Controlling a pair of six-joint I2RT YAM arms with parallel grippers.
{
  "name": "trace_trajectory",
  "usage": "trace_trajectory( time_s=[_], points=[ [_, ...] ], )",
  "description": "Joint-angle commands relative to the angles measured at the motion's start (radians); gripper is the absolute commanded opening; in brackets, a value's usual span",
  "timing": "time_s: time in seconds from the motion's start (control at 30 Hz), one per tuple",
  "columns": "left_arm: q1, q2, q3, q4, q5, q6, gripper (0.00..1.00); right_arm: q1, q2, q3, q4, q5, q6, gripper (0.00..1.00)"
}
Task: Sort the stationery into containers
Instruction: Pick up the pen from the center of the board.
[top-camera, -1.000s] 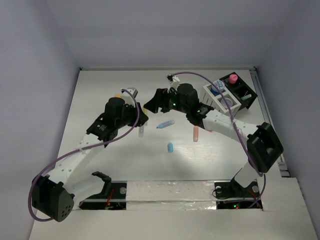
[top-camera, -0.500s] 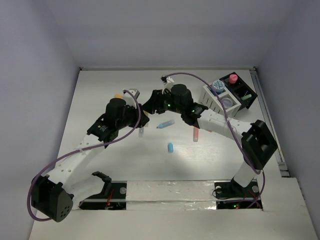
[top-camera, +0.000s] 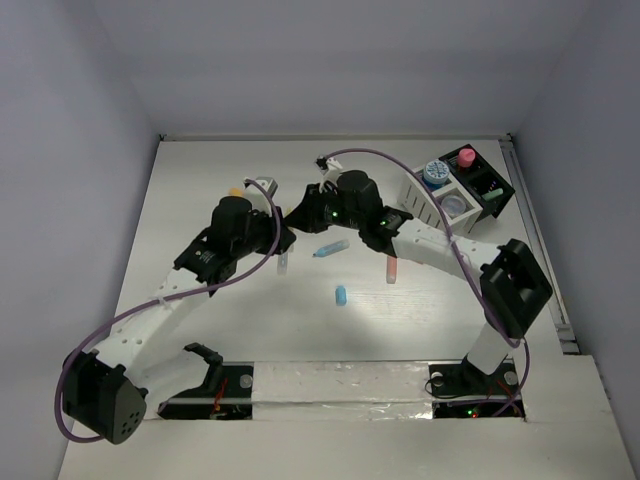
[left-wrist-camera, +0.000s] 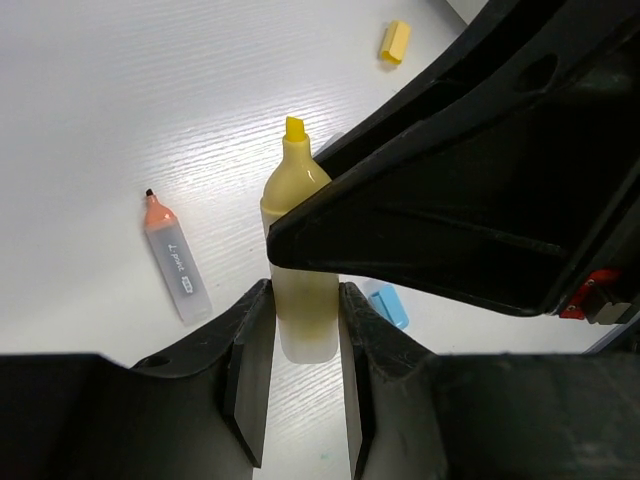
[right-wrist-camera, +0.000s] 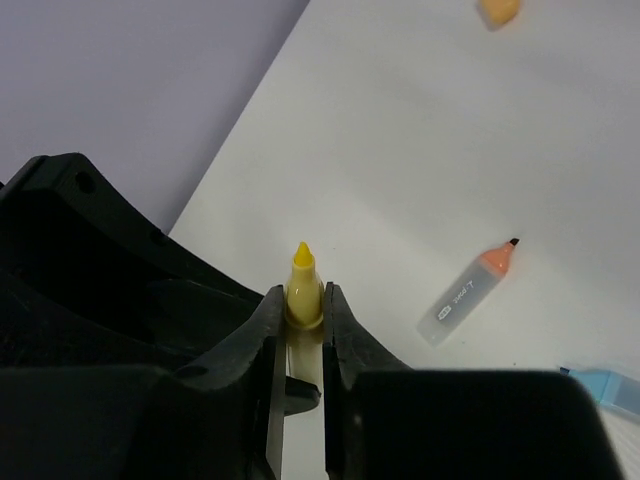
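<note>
While the left hand (left-wrist-camera: 300, 300) pinches the lower barrel of an uncapped yellow highlighter (left-wrist-camera: 298, 205) between its two fingers, the right hand (right-wrist-camera: 303, 296) is pressed onto the same highlighter just under its chisel tip. In the left wrist view the right hand's black body crosses in front of the barrel. The highlighter is held between the two hands, tip pointing away from the left hand's palm. Off to the left of the left hand's fingers, a grey marker with an orange tip (left-wrist-camera: 175, 262) lies flat on the table (top-camera: 200, 180). Farther out past the fingertips lies a small yellow cap (left-wrist-camera: 394, 41), and a small blue piece (left-wrist-camera: 388, 305) shows just right of the held barrel. From above, a blue pen (top-camera: 330, 247), a pink-orange pen (top-camera: 392, 268) and a blue capsule (top-camera: 341, 294) lie on the near side of the right hand, apart from it. The white-and-black organizer (top-camera: 418, 192) sits beyond the right arm, well apart from the hand, with a blue jar (top-camera: 434, 172) and a pink jar (top-camera: 466, 157) showing in it
</note>
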Motion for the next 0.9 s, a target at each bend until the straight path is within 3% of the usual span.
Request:
trace_trajectory(
  time_s=[0.0, 0.1, 0.13, 0.23, 0.3, 0.37, 0.47, 0.63, 0.87],
  points=[
    [-0.002, -0.02, -0.009, 0.037, 0.045, 0.007, 0.0, 0.009, -0.024, 0.031, 0.057, 0.023, -0.015, 0.0],
    [-0.002, -0.044, -0.018, 0.048, 0.076, -0.002, 0.15, -0.05, -0.038, 0.031, 0.089, -0.055, 0.011, 0.0],
    [-0.002, -0.053, -0.021, 0.055, 0.098, -0.01, 0.26, -0.072, -0.049, 0.026, 0.107, -0.126, 0.026, 0.0],
    [-0.002, -0.092, -0.035, 0.087, 0.161, -0.027, 0.41, -0.145, -0.075, -0.013, 0.199, -0.265, 0.058, 0.0],
    [-0.002, -0.118, -0.051, 0.121, 0.198, -0.058, 0.57, -0.173, -0.092, -0.012, 0.221, -0.345, 0.056, 0.0],
    [-0.002, -0.135, -0.072, 0.165, 0.224, -0.087, 0.63, -0.182, -0.101, -0.001, 0.212, -0.379, 0.048, 0.0],
    [-0.002, -0.179, -0.113, 0.27, 0.269, -0.157, 0.7, -0.196, -0.112, 0.02, 0.205, -0.471, 0.035, 0.0],
    [-0.002, -0.227, -0.167, 0.406, 0.309, -0.26, 0.72, -0.216, -0.133, 0.005, 0.319, -0.661, 0.135, 0.0],
    [-0.002, -0.214, -0.207, 0.658, 0.378, -0.391, 0.71, -0.216, -0.166, -0.049, 0.472, -0.735, 0.25, 0.0]
  ],
)
